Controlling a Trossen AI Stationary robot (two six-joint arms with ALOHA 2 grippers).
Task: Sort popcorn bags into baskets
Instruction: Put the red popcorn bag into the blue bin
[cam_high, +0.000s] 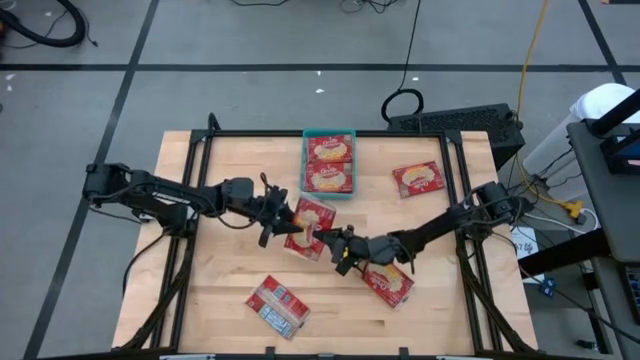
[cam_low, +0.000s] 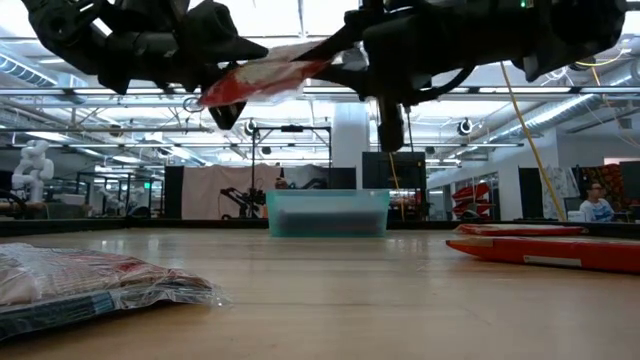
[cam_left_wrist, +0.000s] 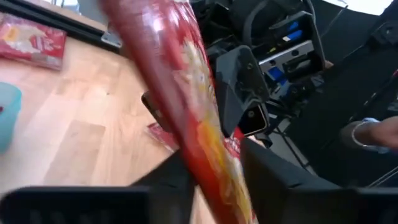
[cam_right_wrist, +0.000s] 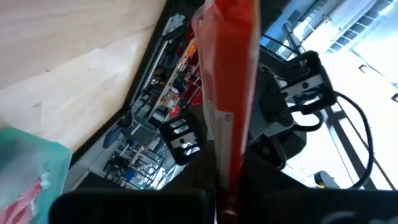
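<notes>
Six flat red plastic popcorn packets show in the high view, plus one shallow teal rectangular plastic basket (cam_high: 328, 133) at the far middle of the pale wooden table (cam_high: 200, 280). Two packets (cam_high: 329, 164) lie inside the basket, one beyond the other, filling it. A third, the held packet (cam_high: 309, 227), hangs above the table's centre between both arms; it is red with a yellowish popcorn picture, and glossy. A fourth, the far-right packet (cam_high: 418, 179), lies flat well apart from the basket. A fifth, the near packet (cam_high: 277, 306), lies towards the front edge showing a grey-white panel. A sixth, the packet under the right arm (cam_high: 390, 283), is partly covered by that arm.

The right gripper (cam_high: 337, 243) is clamped on the held packet's right-hand edge. The left gripper (cam_high: 283, 219) reaches the packet's opposite side, its fingers straddling the packet; whether they pinch it I cannot tell.

The low view shows the held packet (cam_low: 262, 78) clear of the table, tilted, which the overhead view cannot. The left wrist view shows it (cam_left_wrist: 180, 106) edge-on between that arm's fingers; the right wrist view shows it (cam_right_wrist: 231, 93) edge-on too.
</notes>
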